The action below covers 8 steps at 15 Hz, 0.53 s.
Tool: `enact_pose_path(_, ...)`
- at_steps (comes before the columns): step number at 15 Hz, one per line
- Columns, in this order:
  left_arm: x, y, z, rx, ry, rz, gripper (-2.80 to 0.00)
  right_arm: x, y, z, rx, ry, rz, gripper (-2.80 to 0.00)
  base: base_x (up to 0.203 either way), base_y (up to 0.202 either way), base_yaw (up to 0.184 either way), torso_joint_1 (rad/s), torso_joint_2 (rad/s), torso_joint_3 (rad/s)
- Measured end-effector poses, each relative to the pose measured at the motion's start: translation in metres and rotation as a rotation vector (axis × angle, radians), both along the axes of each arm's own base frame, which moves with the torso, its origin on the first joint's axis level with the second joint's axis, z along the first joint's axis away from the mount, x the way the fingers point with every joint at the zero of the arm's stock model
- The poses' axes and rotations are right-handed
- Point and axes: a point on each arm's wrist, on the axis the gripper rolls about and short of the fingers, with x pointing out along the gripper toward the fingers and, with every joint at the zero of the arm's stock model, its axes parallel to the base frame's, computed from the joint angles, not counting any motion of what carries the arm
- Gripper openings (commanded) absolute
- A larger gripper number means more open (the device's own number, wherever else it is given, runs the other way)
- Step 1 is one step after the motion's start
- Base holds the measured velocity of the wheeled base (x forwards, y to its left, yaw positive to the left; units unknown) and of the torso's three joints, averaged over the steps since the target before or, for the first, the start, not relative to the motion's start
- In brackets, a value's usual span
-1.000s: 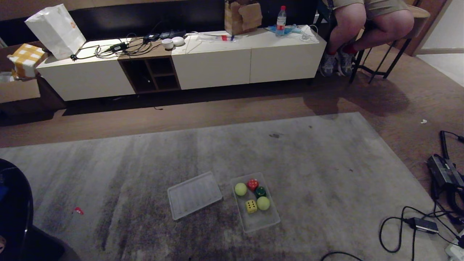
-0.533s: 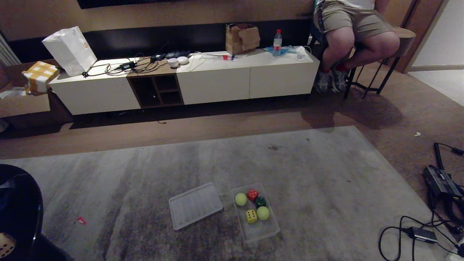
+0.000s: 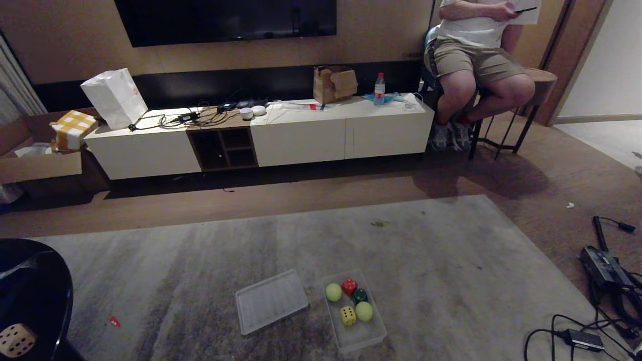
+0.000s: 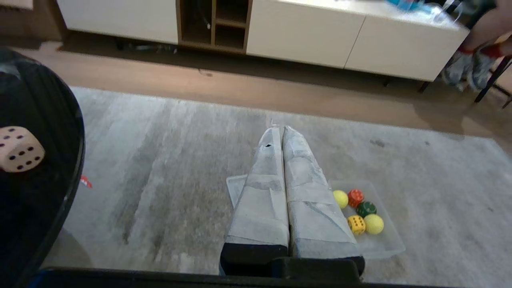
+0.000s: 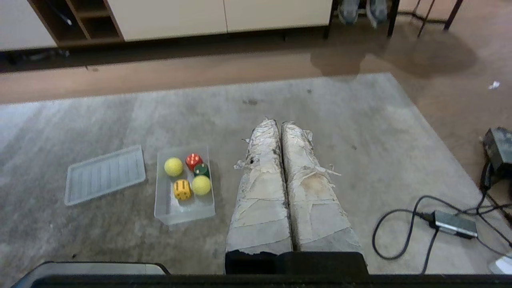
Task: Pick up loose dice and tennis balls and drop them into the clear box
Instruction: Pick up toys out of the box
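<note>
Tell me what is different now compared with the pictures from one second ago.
Only the head camera tilted upward: the whole scene slid down, so the TV and the seated person now show. Nothing was grasped or released. The clear box keeps its two tennis balls and three dice, lid beside it. A beige die appears at lower left.

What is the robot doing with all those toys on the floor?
Right now it is holding nothing. The left gripper and right gripper are both shut and empty, up above the rug. The clear box already holds two tennis balls, plus red, green and yellow dice. One beige die sits apart on a black surface. The lid lies beside the box.
</note>
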Motion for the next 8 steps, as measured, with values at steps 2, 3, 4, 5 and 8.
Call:
enact_pose_path(2,0.0,0.0,-0.0001,0.005,0.001,-0.001,-2.8,0.0,0.0,0.0001,0.0,-0.001,0.0,-2.8,0.0,0.0,0.0,0.005,0.0,0.119)
enact_pose_path(3,0.0,0.0,-0.0001,0.005,0.001,-0.001,-2.8,0.0,0.0,0.0,0.0,0.0,0.0,-2.8,0.0,0.0,0.0,0.007,0.0,0.056)
enact_pose_path(4,0.0,0.0,-0.0001,0.006,0.002,-0.001,-2.8,0.0,0.0,0.0,0.002,0.0,0.0,-2.8,0.0,0.0,0.0,-0.001,0.0,0.028)
enact_pose_path(5,0.0,0.0,-0.0001,0.007,0.002,-0.001,-2.8,0.0,0.0,0.0001,0.006,-0.001,0.0,-2.8,0.0,0.0,0.0,0.0,0.0,0.0)
enact_pose_path(8,0.0,0.0,-0.0001,0.009,0.002,-0.002,-2.8,0.0,0.0,0.0002,0.011,-0.001,-0.002,-2.8,0.0,0.0,0.0,0.0,0.0,0.0)
